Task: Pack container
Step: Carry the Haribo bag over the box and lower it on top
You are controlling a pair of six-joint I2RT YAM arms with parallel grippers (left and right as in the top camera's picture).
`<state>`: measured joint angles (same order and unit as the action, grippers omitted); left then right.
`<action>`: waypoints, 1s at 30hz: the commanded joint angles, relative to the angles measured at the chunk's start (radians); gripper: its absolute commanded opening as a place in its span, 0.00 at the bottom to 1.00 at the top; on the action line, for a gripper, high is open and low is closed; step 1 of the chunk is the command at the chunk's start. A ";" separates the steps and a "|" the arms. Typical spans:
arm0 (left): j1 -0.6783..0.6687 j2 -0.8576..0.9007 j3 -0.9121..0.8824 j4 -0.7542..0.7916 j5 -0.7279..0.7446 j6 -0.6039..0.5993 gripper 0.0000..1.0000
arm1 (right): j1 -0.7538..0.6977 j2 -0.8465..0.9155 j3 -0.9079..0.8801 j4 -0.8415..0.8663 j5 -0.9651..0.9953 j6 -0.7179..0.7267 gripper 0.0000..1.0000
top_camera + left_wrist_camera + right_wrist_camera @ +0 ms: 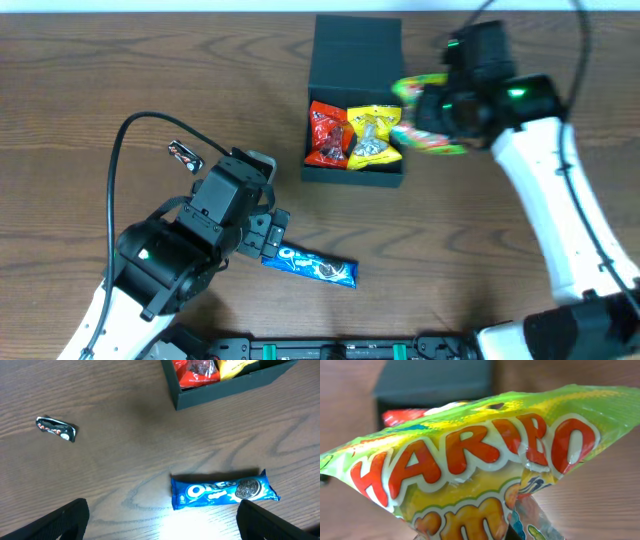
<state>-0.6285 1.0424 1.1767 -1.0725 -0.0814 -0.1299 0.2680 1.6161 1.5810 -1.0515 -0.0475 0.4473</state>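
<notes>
The dark teal container (355, 172) stands open at the back centre, lid flap raised, with a red packet (326, 135) and a yellow packet (371, 135) inside. Its corner shows in the left wrist view (210, 395) and its lid in the right wrist view (435, 382). My right gripper (432, 125) is shut on a green Haribo bag (470, 470), held in the air just right of the container. My left gripper (162, 522) is open and empty above the table, beside a blue Oreo packet (222, 491), also in the overhead view (310, 264).
A small dark snack bar (185, 155) lies on the wooden table left of the container, also in the left wrist view (56, 428). The left arm's cable loops above it.
</notes>
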 commanded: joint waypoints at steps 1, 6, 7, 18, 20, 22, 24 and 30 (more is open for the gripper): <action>0.002 -0.004 -0.002 -0.001 0.016 0.003 0.95 | 0.097 0.017 0.010 0.030 0.073 0.163 0.01; 0.002 -0.004 -0.002 -0.001 0.027 0.003 0.95 | 0.212 0.087 0.010 0.111 0.132 0.239 0.01; 0.002 -0.004 -0.002 -0.001 0.027 0.003 0.95 | 0.223 0.108 0.010 0.115 0.140 0.250 0.01; 0.002 -0.004 -0.002 -0.019 0.029 0.003 0.95 | 0.183 0.344 0.010 0.196 0.146 0.215 0.01; 0.002 -0.004 -0.002 -0.023 0.029 0.003 0.95 | 0.169 0.356 0.010 0.195 0.145 0.190 0.01; 0.002 -0.004 -0.002 -0.023 0.029 0.003 0.95 | 0.163 0.356 0.010 0.195 0.145 0.186 0.01; 0.002 -0.004 -0.002 -0.023 0.029 0.003 0.95 | 0.158 0.356 0.018 0.196 0.126 0.178 0.01; 0.002 -0.004 -0.002 -0.023 0.029 0.003 0.95 | 0.158 0.356 0.040 0.195 0.066 0.121 0.01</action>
<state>-0.6285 1.0424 1.1767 -1.0927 -0.0555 -0.1299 0.4351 1.9617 1.5894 -0.8627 0.0334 0.6102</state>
